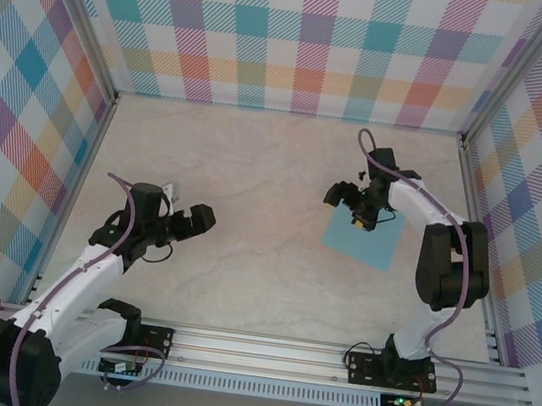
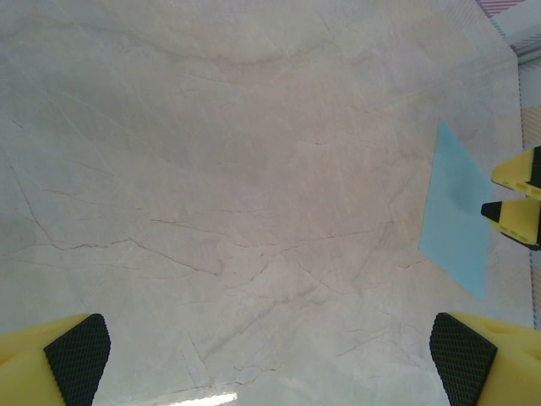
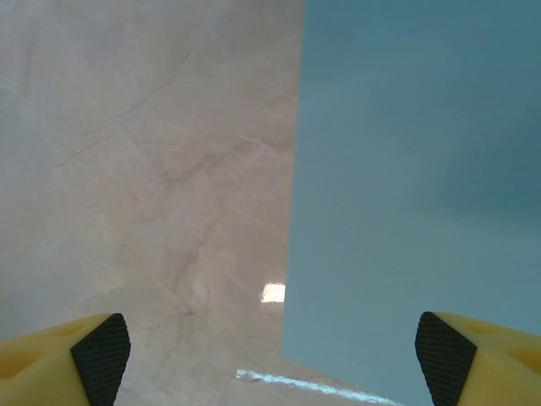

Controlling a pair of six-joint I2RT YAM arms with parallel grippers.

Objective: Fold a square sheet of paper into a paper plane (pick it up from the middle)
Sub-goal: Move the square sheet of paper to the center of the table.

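Observation:
The square sheet of paper [image 1: 369, 240] lies flat on the marble tabletop at the right; it is light blue and unfolded. My right gripper [image 1: 359, 209] hovers over its far-left part, pointing down. In the right wrist view the sheet [image 3: 414, 194] covers the right half, and the right gripper [image 3: 270, 359] stands open, its pads straddling the sheet's left edge with nothing held. My left gripper [image 1: 194, 220] is open over bare table at the left, well away from the sheet. In the left wrist view the paper [image 2: 456, 216] lies far right, with the right gripper's yellow fingers [image 2: 517, 211] over it.
Checkered walls [image 1: 304, 36] close in the table at the back and on both sides, with metal posts [image 1: 501, 74] at the corners. An aluminium rail [image 1: 260, 353] carrying both arm bases runs along the near edge. Bare marble [image 1: 262, 192] lies between the two arms.

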